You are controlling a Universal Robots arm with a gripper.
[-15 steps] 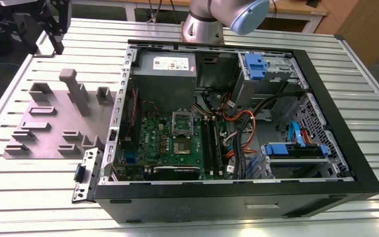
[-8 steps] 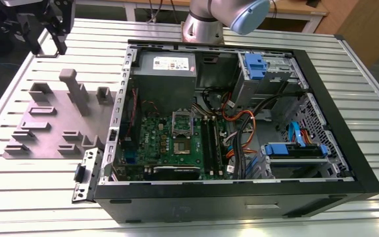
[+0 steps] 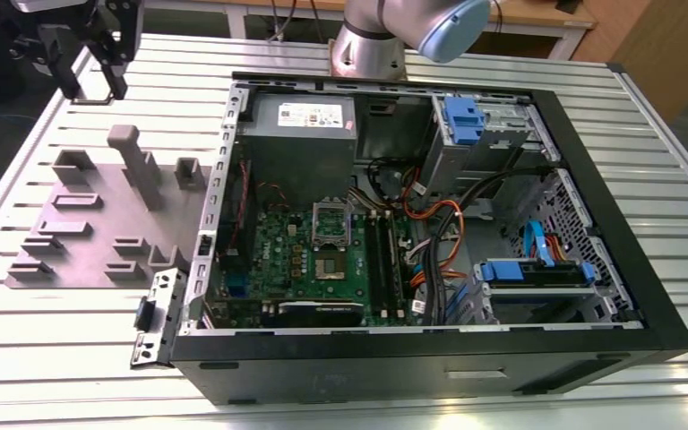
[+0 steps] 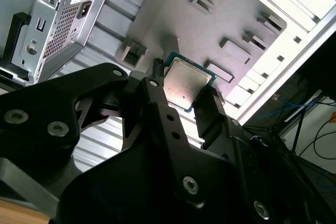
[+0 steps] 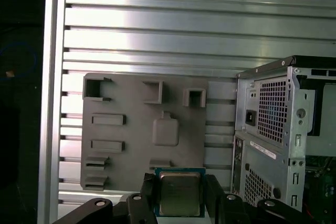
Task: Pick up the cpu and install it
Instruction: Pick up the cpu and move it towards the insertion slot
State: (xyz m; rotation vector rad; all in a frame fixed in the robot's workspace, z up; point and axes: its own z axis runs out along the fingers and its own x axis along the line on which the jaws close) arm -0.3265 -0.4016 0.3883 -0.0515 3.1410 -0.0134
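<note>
- The hand (image 5: 179,183) grips the cpu (image 5: 180,196) by two opposite edges.
- Both hang over the grey fixture plate (image 5: 131,124) on the worktop (image 5: 157,24), beside the open computer case (image 5: 273,129).

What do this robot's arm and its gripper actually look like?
The arm is a smooth silvery-grey tube with a rounded pale blue cap at one joint. The gripper is matt black, with two angular fingers built from flat linked bars and dotted with round silver screws.
</note>
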